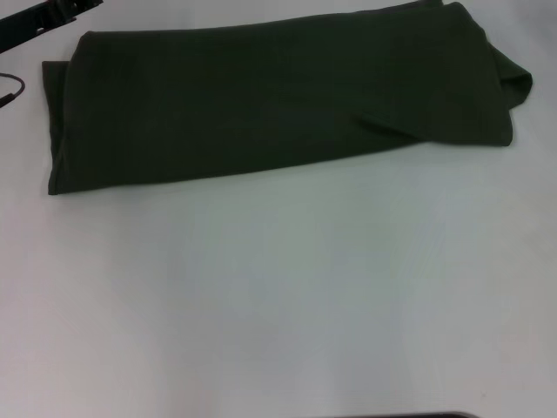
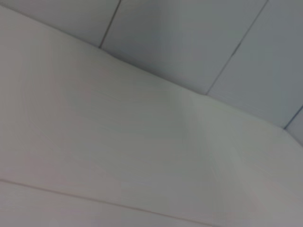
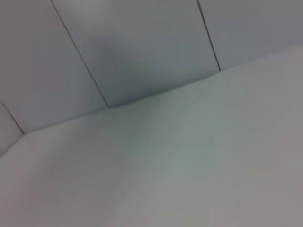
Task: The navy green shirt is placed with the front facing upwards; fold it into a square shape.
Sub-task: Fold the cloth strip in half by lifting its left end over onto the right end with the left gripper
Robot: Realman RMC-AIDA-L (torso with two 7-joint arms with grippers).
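White table, folded navy green shirt far side

White table, plain and matte. Shirt lies directly on it along the far side, folded into a long dark green band running left to right, slightly skewed; loose bunched cloth at its right end. Black strap at the far left corner, a dark cable end just below it, both apart from the shirt.
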